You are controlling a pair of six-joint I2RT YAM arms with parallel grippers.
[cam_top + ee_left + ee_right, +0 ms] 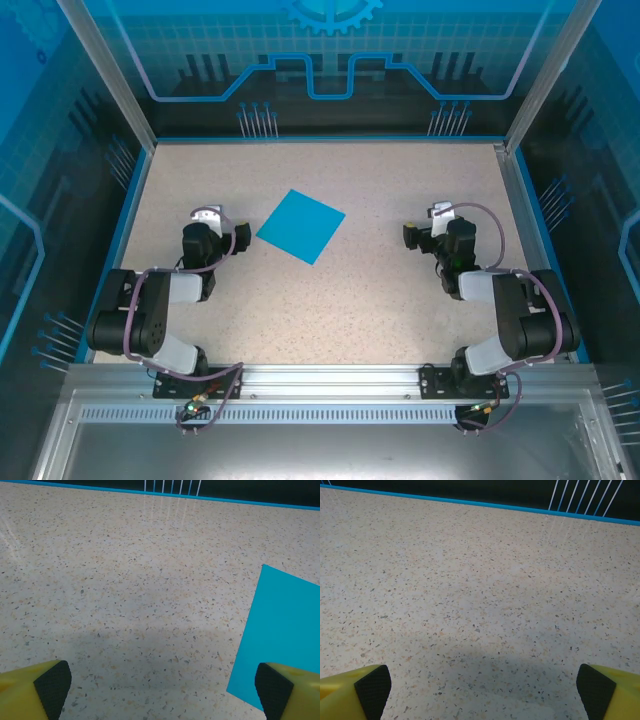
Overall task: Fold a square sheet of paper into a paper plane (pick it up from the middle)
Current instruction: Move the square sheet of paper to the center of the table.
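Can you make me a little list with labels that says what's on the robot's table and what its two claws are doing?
paper: one square sheet of paper, turquoise blue, lying flat and unfolded, turned like a diamond
table: speckled beige with a blue border
left gripper: open, holding nothing, beside the paper's left corner
right gripper: open, holding nothing, farther from the paper, over bare table
folding: not started yet
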